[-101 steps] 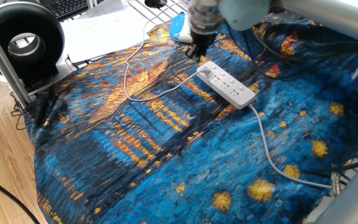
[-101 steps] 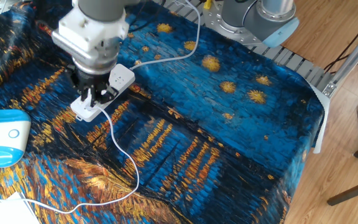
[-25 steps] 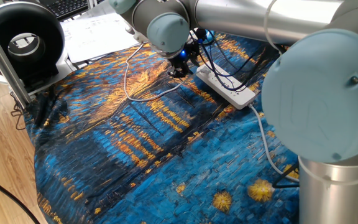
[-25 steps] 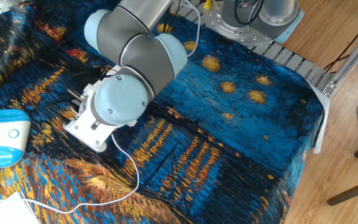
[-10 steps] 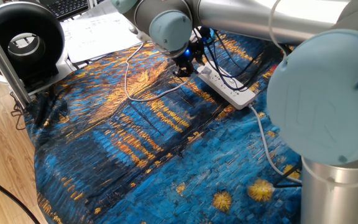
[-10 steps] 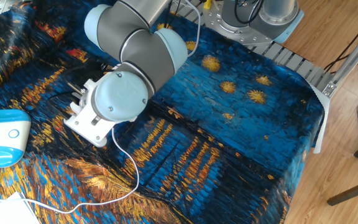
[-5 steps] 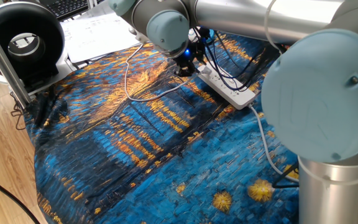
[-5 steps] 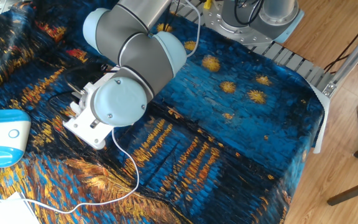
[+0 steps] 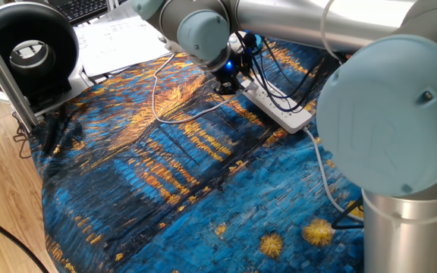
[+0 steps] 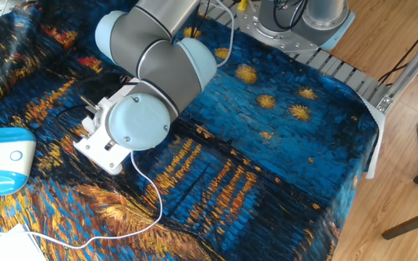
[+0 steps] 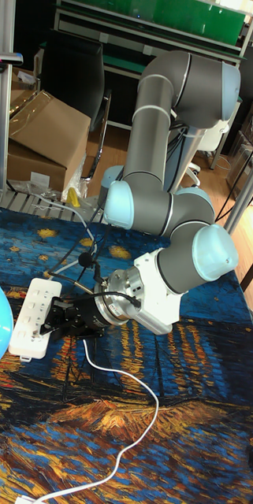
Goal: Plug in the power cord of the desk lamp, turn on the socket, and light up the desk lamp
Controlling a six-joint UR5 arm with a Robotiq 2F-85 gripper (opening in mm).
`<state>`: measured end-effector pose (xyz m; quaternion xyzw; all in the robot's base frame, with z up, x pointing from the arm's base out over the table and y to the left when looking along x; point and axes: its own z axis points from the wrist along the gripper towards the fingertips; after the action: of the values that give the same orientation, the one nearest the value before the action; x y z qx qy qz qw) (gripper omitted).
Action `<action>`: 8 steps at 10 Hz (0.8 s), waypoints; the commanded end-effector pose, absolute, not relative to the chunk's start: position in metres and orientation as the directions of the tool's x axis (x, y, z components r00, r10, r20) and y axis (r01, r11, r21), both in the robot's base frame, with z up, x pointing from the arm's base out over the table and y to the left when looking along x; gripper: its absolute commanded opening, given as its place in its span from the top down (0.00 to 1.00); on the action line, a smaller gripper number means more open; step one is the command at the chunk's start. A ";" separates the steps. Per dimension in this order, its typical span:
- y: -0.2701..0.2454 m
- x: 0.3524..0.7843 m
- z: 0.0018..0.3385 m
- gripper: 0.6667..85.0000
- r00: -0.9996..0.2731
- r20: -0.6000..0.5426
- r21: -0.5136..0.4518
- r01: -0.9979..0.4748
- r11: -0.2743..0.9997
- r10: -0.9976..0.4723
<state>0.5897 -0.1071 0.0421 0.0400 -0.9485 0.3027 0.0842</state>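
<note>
The gripper (image 11: 57,323) meets the socket (image 11: 31,316) in two of the three views.

A printed cloth (image 9: 165,189) with a matt weave covers the table; the socket (image 11: 33,316) is smooth white plastic, the floor (image 10: 405,145) pale wood.

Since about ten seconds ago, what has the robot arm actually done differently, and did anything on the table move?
The arm swung from standing upright over the socket to leaning lower, so the gripper now points down at the strip at a slant. Whether its fingers hold the power cord cannot be told. The socket, the cord's loop and the patterned cloth look unchanged.
</note>
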 end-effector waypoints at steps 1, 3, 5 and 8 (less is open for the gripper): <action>-0.105 0.586 0.036 0.62 -0.983 0.185 -0.547 -0.113 0.829 -0.012; -0.106 0.586 0.035 0.62 -0.982 0.187 -0.549 -0.110 0.829 -0.007; -0.109 0.586 0.037 0.62 -0.983 0.185 -0.565 -0.102 0.819 0.005; -0.106 0.583 0.040 0.63 -0.981 0.193 -0.572 -0.090 0.815 0.028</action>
<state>0.5861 -0.1084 0.0393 0.0269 -0.9475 0.3053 0.0909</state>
